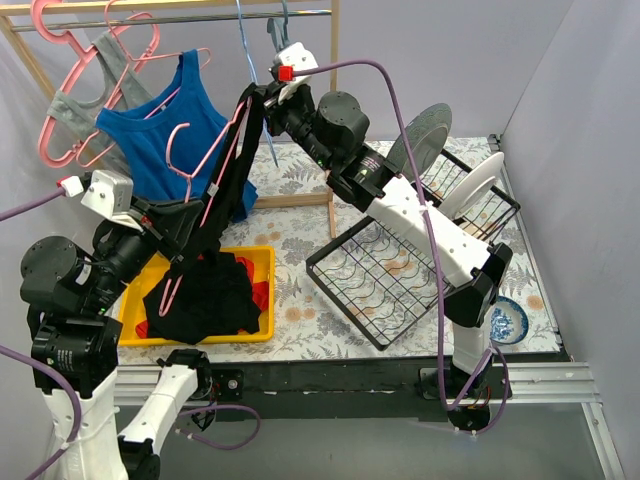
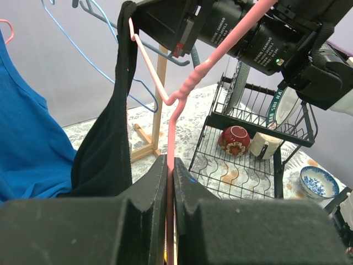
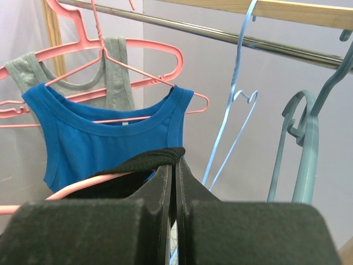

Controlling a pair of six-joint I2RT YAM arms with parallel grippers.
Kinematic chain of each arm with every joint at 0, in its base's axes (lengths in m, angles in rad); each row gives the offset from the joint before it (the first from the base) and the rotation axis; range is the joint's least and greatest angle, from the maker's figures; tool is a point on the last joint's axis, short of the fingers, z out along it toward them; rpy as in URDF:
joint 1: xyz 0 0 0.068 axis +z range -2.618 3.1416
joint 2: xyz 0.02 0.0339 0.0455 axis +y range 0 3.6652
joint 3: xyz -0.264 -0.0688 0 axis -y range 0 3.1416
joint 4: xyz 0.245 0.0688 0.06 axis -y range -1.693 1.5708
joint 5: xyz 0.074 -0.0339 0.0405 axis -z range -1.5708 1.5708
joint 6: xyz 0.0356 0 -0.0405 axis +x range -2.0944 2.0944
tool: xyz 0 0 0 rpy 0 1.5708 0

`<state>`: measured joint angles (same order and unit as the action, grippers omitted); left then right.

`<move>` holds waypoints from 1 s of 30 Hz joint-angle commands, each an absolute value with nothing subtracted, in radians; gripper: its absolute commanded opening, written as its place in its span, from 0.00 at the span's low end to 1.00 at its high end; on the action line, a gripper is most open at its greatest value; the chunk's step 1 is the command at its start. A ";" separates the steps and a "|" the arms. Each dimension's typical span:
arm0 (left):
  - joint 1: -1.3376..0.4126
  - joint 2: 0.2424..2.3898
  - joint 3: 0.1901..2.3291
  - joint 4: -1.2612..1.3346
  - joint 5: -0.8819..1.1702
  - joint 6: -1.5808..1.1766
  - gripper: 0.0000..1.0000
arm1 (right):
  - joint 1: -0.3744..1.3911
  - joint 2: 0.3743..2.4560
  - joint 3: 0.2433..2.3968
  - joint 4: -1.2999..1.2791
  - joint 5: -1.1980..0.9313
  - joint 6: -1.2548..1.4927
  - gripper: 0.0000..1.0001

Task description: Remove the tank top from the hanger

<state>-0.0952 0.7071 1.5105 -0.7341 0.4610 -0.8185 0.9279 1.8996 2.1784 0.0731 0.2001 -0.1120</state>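
A black tank top (image 1: pixel 232 185) hangs stretched on a pink hanger (image 1: pixel 212 172) held in the air above the yellow bin. My left gripper (image 1: pixel 186 226) is shut on the hanger's shoulder wire; the left wrist view shows the pink wire (image 2: pixel 171 130) pinched between the jaws of that gripper (image 2: pixel 170 165), with the black fabric (image 2: pixel 107 149) to its left. My right gripper (image 1: pixel 264 106) is shut on the top's upper strap. In the right wrist view the black strap (image 3: pixel 149 160) bunches at the tip of that gripper (image 3: pixel 174 168) and the pink hanger arm (image 3: pixel 83 187) runs below it.
A yellow bin (image 1: pixel 258 262) holds black and red clothes. A blue tank top (image 1: pixel 165 140) and a grey one (image 1: pixel 85 105) hang on pink hangers from the rail (image 1: pixel 200 18), beside blue hangers (image 3: pixel 306 149). A black dish rack (image 1: pixel 390 270) stands at right, a blue bowl (image 1: pixel 507 320) beyond it.
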 commanded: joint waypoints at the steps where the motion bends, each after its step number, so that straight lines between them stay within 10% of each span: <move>1: -0.103 0.681 1.525 -0.719 0.489 -0.799 0.00 | 0.910 1.853 2.181 0.132 0.230 -0.118 0.01; 26: -0.103 0.864 1.871 -0.540 0.120 -0.968 0.00 | 1.069 1.738 2.030 0.107 -0.268 0.092 0.01; 30: -0.103 0.905 1.907 -0.506 0.109 -0.985 0.00 | 1.107 1.713 1.945 0.199 -0.342 0.098 0.16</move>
<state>-0.1001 0.8558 1.8763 -0.5770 0.1478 -0.9577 1.0817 1.7699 1.9945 0.0917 -0.2363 0.0723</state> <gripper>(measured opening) 0.036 0.118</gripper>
